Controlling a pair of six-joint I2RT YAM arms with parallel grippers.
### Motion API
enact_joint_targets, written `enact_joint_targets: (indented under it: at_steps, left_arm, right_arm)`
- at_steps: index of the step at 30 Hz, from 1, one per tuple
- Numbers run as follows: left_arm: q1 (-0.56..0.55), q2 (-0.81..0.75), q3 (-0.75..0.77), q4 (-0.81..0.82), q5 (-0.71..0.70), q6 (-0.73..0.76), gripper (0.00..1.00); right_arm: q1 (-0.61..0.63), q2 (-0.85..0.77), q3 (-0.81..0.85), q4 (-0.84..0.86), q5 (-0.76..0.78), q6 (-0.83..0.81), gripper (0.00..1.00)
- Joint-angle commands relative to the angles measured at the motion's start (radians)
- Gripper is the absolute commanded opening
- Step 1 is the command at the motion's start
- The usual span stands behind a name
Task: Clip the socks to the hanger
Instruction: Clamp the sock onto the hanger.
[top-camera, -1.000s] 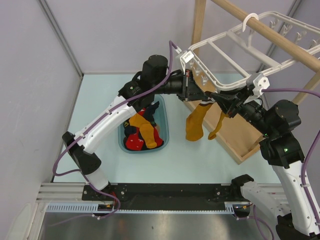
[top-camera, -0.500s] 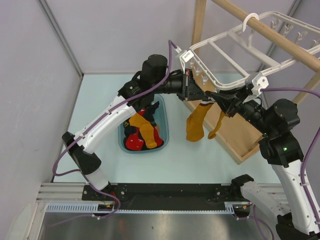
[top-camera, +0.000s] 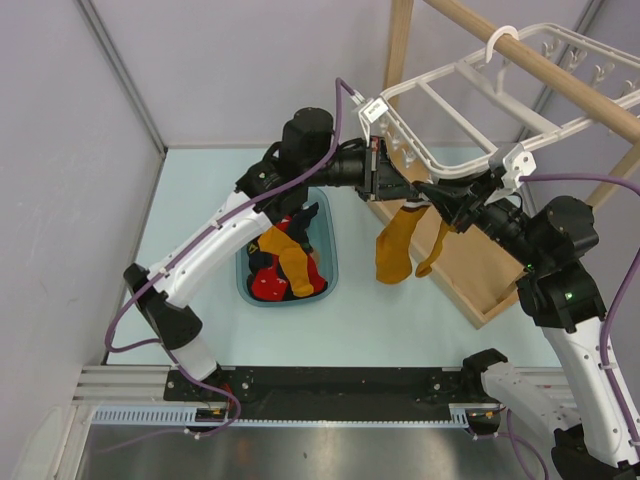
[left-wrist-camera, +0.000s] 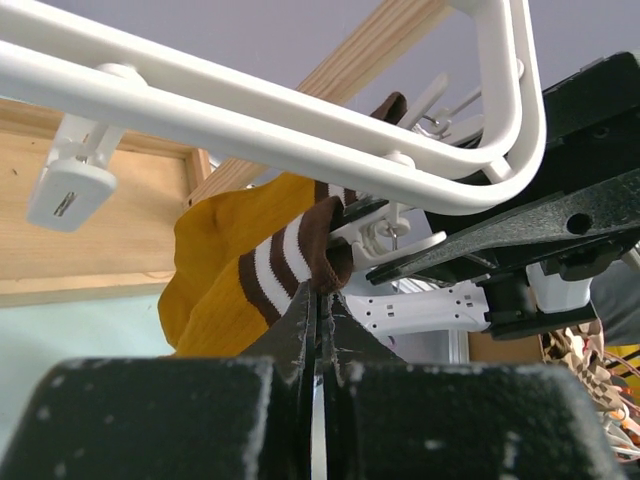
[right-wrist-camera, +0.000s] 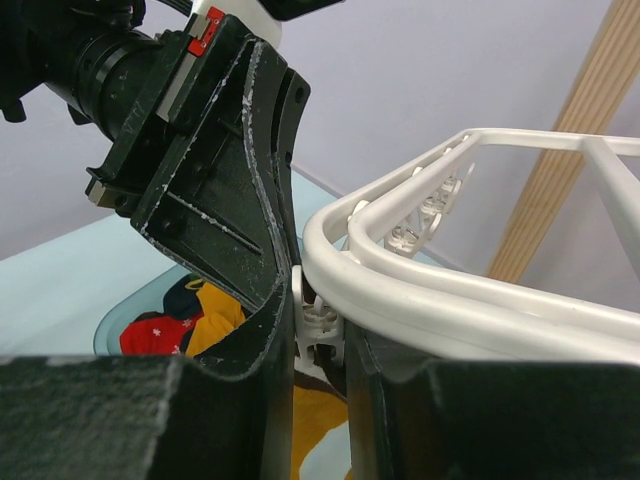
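Pinching the brown-striped cuff of a mustard sock (left-wrist-camera: 262, 275), clamped tight in the left gripper (left-wrist-camera: 318, 302), just under the white hanger (left-wrist-camera: 300, 135) at its corner rail. Squeezing a dangling clip (right-wrist-camera: 322, 316) with the right gripper (right-wrist-camera: 318, 335), crowded against the left's black fingers. Hanging beside a second yellow sock (top-camera: 436, 248) above the table (top-camera: 200, 180). Behind, wooden rack (top-camera: 478, 275); leftward, basin (top-camera: 334, 265) of mixed socks.
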Motion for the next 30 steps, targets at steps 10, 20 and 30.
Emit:
enact_joint_targets:
  at_steps: [10, 20, 30]
  left_arm:
    - [0.003, -0.098, -0.067, 0.201, 0.07, -0.066, 0.0]
    - [-0.006, -0.086, -0.096, 0.212, 0.079, -0.065, 0.0]
    - [-0.003, -0.145, -0.179, 0.177, -0.036, 0.073, 0.37]
  right_arm:
    - [0.031, 0.008, 0.027, -0.07, -0.169, 0.026, 0.01]
    - [0.03, -0.015, 0.027, -0.052, -0.11, 0.055, 0.68]
    - [0.03, -0.067, 0.027, -0.099, 0.066, 0.07, 0.85]
